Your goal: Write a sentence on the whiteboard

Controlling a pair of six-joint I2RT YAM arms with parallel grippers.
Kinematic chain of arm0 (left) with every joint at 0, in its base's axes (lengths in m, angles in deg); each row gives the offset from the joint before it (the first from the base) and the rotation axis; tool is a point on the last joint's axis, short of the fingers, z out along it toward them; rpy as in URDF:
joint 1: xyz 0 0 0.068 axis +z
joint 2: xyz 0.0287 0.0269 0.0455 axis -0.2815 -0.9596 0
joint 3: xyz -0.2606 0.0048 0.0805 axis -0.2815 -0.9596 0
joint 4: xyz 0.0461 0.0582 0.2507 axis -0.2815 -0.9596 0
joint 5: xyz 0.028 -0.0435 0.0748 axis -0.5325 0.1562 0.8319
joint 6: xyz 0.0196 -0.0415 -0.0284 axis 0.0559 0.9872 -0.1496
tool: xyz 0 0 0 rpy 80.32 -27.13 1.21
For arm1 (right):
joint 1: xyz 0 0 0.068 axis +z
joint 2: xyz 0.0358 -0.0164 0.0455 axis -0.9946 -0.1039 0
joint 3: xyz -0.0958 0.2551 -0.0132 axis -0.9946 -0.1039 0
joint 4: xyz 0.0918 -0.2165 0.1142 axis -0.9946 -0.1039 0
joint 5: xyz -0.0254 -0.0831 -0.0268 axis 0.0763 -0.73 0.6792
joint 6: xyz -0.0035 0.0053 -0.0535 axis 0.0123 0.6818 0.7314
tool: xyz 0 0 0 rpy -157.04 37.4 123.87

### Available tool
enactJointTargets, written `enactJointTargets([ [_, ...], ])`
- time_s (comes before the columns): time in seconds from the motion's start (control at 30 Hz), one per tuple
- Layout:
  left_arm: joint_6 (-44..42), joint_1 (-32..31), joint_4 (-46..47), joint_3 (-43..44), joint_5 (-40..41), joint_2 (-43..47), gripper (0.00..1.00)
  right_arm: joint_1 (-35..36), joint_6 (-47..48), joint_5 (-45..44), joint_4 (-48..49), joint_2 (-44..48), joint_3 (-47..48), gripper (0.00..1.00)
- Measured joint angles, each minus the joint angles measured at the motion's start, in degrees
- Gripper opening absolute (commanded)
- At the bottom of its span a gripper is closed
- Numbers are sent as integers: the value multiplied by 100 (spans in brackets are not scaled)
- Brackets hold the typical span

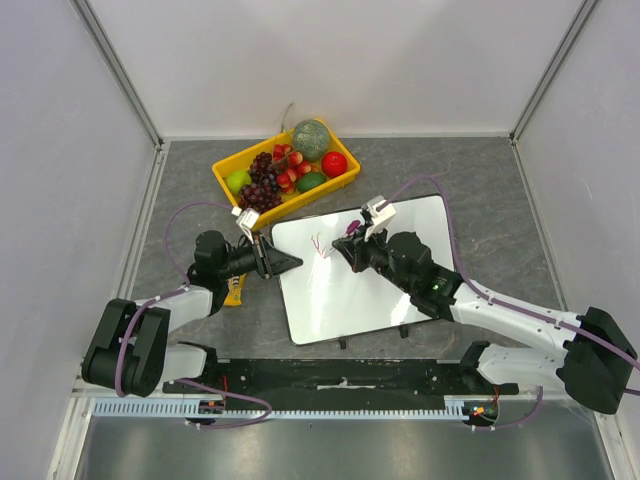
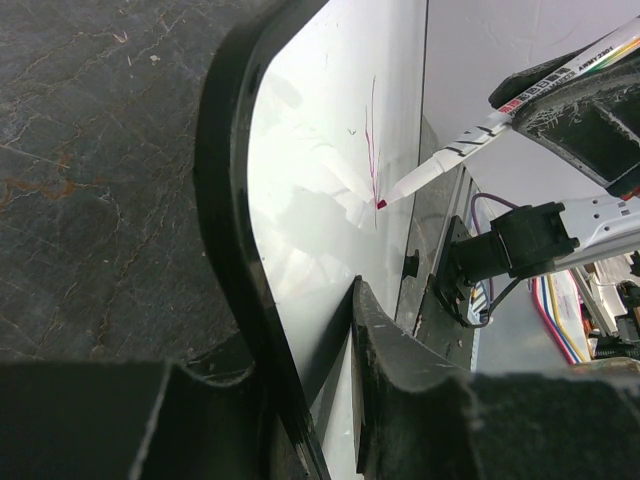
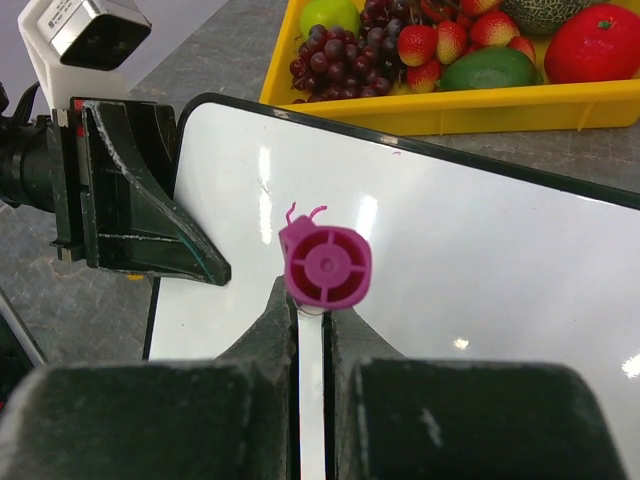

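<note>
Table [image 1: 480,180]: grey and mottled. It carries everything else here.
Whiteboard [image 1: 370,290]: stands at a slant in the centre of the overhead view, turned a little askew. Two small black clips sit on its lower edge. Most of the surface is bare, so I judge the sentence is barely begun.
Fruit tray [image 1: 225,168]: yellow, just above the board's upper left corner. It is close enough that I should keep my strokes from running up towards it.
My left gripper [image 1: 285,262]: the jaws are partly closed and pinch the board's left edge, with the black rim between them. For the writing to go well this hold should be firm and motionless, so the board cannot slide under the pen.
My right gripper [image 3: 310,310]: closed tight around the marker, near the board's upper left part in the overhead view.
Marker [image 2: 470,140]: white barrel with a magenta end cap, held slanted. In the left wrist view its magenta tip is at the surface, though I cannot tell if it truly touches.
Marks [image 2: 372,150]: a few thin magenta strokes beside the tip, and no readable letter yet.
How I would proceed: light, even pressure and short strokes, working rightwards across the bare white area. I would lift cleanly between letters to avoid dragging lines.
</note>
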State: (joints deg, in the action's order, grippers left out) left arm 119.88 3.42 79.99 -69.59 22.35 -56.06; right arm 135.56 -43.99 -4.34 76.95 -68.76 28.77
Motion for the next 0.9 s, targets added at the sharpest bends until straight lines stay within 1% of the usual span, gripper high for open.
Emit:
enactJointTargets([
  [0.6,0,0,0,0,2,-9,2,11,-42,-361,-15,57,-17,0],
  [0.9,0,0,0,0,0,-9,2,11,4,-581,9,-26,125,0],
])
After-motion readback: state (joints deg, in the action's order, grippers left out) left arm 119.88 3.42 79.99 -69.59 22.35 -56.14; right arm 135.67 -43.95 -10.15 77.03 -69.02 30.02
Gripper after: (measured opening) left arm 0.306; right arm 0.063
